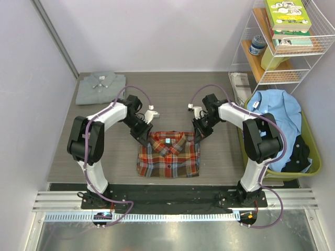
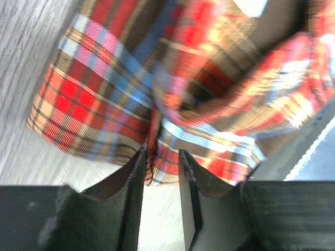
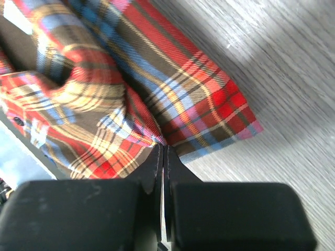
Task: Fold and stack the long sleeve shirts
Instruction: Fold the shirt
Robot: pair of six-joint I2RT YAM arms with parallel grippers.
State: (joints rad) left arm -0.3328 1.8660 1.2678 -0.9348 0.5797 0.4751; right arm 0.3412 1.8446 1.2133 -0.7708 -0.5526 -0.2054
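Observation:
The plaid flannel shirt (image 1: 169, 155) lies folded into a rectangle at the table's near middle, collar toward the back. My left gripper (image 1: 145, 137) sits at its back left corner, open, with a thin edge of the plaid shirt (image 2: 104, 78) between its fingertips (image 2: 137, 162); the left gripper (image 2: 161, 157) shows table through its gap. At the back right corner my right gripper (image 1: 198, 135) is shut on a fold of the plaid shirt (image 3: 172, 78), the right gripper (image 3: 163, 149) pinching it at the tips. The pale grey shirt (image 1: 100, 86) lies folded at the back left.
A green basket (image 1: 312, 157) stands off the table's right edge, holding a light blue shirt (image 1: 275, 112) and dark clothing. A white wire shelf (image 1: 293, 49) with books stands at the back right. A printed paper (image 1: 241, 81) lies by the shelf.

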